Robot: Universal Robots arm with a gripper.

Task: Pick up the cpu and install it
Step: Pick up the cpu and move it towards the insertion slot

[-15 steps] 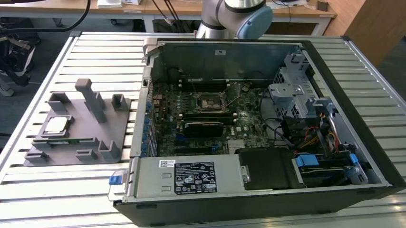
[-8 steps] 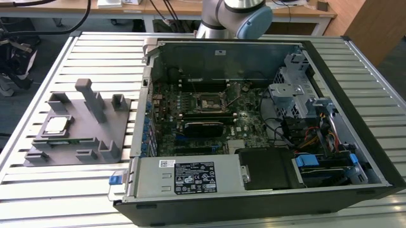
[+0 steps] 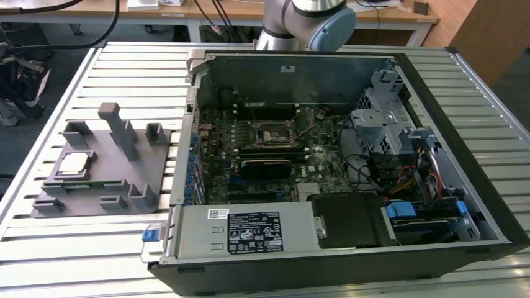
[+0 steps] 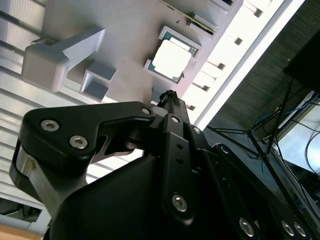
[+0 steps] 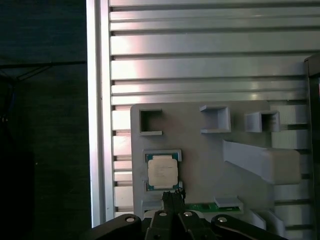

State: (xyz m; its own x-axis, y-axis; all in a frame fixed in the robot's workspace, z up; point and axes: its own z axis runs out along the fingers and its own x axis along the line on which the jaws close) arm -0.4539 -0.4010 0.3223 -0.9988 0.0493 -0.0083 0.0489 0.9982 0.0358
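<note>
Slatted metal table [image 3: 124, 62] carries a grey fixture plate [image 3: 112, 183] near its edge at the exterior view's left, beside the open computer case [image 3: 290, 77]. The cpu [image 3: 74, 162] lies flat in a recess on this plate. In the first wrist view the gripper [image 5: 173, 194] hangs above with fingertips together and empty, and the cpu is just beyond them, apart.

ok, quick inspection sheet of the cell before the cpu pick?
Surface: slatted table, grey fixture at the exterior view's left
Job's things: cpu in fixture nest, untouched; socket in open case looks empty
Clutter: memory stick at fixture edge
Grippers: gripper shut, over the fixture near the cpu, holding nothing
Cables: wire bundle inside case; black leads behind table
Surroundings: desks behind; arm base at table's far edge
</note>
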